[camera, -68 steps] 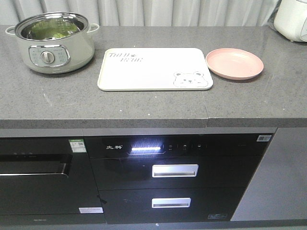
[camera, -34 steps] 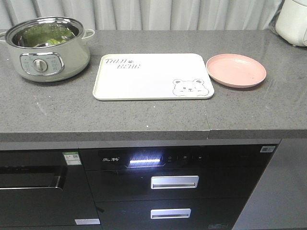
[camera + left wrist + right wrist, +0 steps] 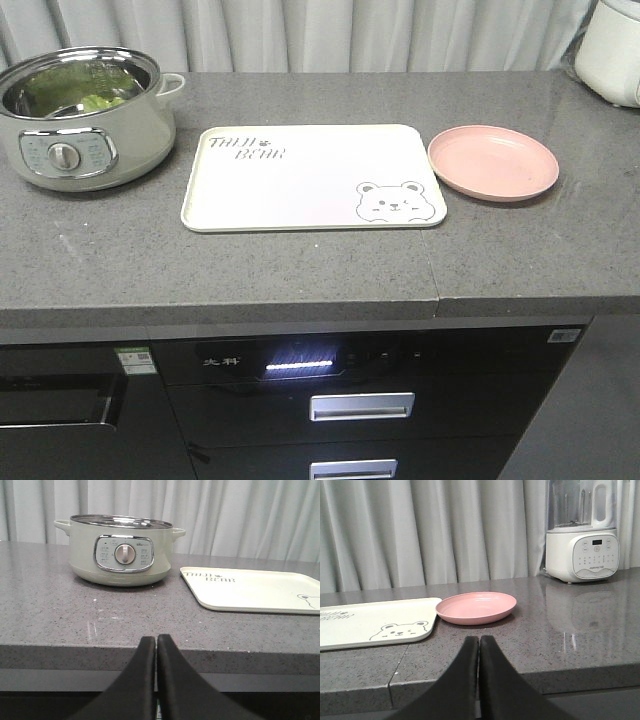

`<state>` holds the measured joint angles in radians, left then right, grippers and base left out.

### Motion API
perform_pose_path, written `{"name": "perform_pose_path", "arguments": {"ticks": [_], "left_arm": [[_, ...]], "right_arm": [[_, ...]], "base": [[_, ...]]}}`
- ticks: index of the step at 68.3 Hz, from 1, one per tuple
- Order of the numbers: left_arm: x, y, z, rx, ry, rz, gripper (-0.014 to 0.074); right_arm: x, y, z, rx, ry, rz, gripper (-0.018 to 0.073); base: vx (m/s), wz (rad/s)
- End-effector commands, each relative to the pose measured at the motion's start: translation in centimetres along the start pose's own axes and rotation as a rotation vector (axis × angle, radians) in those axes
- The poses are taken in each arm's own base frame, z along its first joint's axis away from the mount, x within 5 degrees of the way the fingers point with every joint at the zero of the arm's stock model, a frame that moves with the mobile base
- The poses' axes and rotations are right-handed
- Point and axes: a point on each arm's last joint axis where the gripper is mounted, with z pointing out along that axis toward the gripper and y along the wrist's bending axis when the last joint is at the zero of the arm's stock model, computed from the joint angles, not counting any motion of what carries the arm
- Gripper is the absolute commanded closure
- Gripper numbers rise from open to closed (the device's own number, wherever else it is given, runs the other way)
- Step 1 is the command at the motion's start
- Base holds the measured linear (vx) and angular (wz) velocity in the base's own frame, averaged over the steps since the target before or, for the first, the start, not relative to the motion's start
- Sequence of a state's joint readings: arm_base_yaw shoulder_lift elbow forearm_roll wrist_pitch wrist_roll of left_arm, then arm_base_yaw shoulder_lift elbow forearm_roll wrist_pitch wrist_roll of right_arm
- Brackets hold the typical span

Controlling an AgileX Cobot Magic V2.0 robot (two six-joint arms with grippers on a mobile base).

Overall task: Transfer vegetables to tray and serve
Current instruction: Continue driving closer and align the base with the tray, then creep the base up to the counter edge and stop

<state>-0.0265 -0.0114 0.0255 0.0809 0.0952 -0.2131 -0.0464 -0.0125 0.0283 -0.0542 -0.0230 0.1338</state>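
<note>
Green vegetables (image 3: pixel 95 100) lie inside the pale green electric pot (image 3: pixel 80 120) at the counter's back left; in the left wrist view only the pot (image 3: pixel 120 555) shows, its inside hidden. The cream bear tray (image 3: pixel 310 178) lies flat in the middle of the counter, and it also shows as the tray (image 3: pixel 255 590) and the tray (image 3: pixel 370 622) in the wrist views. My left gripper (image 3: pixel 156 639) is shut and holds nothing, in front of the counter edge facing the pot. My right gripper (image 3: pixel 479 640) is shut on nothing, short of the counter edge.
A round pink plate (image 3: pixel 493 162) sits right of the tray, seen too as the plate (image 3: pixel 476 607). A white blender (image 3: pixel 582 530) stands at the back right. Grey curtains hang behind the grey stone counter (image 3: pixel 300 260). Black appliance drawers (image 3: pixel 360 405) are below.
The front view has moved closer and shifted right: pot, tray and plate sit lower and larger in the picture. Nothing on the counter has moved.
</note>
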Motion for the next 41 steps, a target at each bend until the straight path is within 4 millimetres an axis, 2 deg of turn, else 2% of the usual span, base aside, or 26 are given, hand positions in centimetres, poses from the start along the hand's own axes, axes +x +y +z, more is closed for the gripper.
{"name": "perform_pose_path", "arguments": {"ticks": [1, 41], "left_arm": [[0.09, -0.05, -0.01, 0.015, -0.064, -0.010, 0.0602], [0.09, -0.05, -0.01, 0.015, -0.064, -0.010, 0.0602]], "right_arm": [[-0.20, 0.04, -0.03, -0.007, -0.064, -0.009, 0.0562], [-0.19, 0.04, -0.03, -0.007, -0.063, -0.009, 0.0562]], "base": [[0.08, -0.02], [0.08, -0.02]]}}
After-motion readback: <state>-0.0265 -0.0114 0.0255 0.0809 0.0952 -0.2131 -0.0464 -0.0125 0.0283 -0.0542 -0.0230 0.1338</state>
